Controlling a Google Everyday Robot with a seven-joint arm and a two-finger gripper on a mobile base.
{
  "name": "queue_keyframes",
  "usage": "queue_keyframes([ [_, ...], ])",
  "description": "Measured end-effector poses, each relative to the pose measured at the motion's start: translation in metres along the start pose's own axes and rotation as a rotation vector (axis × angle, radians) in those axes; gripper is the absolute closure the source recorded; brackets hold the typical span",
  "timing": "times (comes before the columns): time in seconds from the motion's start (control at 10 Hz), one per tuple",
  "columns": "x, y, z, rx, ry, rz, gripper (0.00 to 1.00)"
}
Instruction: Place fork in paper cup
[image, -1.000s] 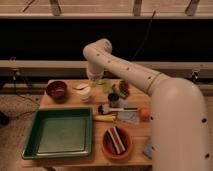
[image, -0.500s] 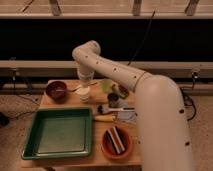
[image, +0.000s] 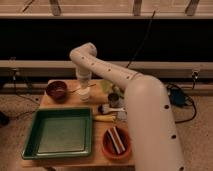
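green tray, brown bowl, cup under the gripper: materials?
Green tray: likely moulded plastic, with a soft sheen and rounded rim. Dark reddish-brown bowl: glazed ceramic or plastic; its glossy rim leaves that open. Paper cup: matte off-white, consistent with paper. The gripper is right above it, at the table's back edge.

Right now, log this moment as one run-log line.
pincer: over paper cup, far side of table | fork: slanting left of cup rim | green tray: front left | dark bowl: beside cup
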Motion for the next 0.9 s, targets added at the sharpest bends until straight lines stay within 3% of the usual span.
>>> queue_keyframes([
  [0.3, 0.007, 0.002, 0.008, -0.014, 0.011, 0.011, 0.25],
  [0.4, 0.009, 0.003, 0.009, -0.017, 0.01, 0.014, 0.21],
  [0.9, 0.011, 0.004, 0.01, -0.018, 0.007, 0.018, 0.2],
])
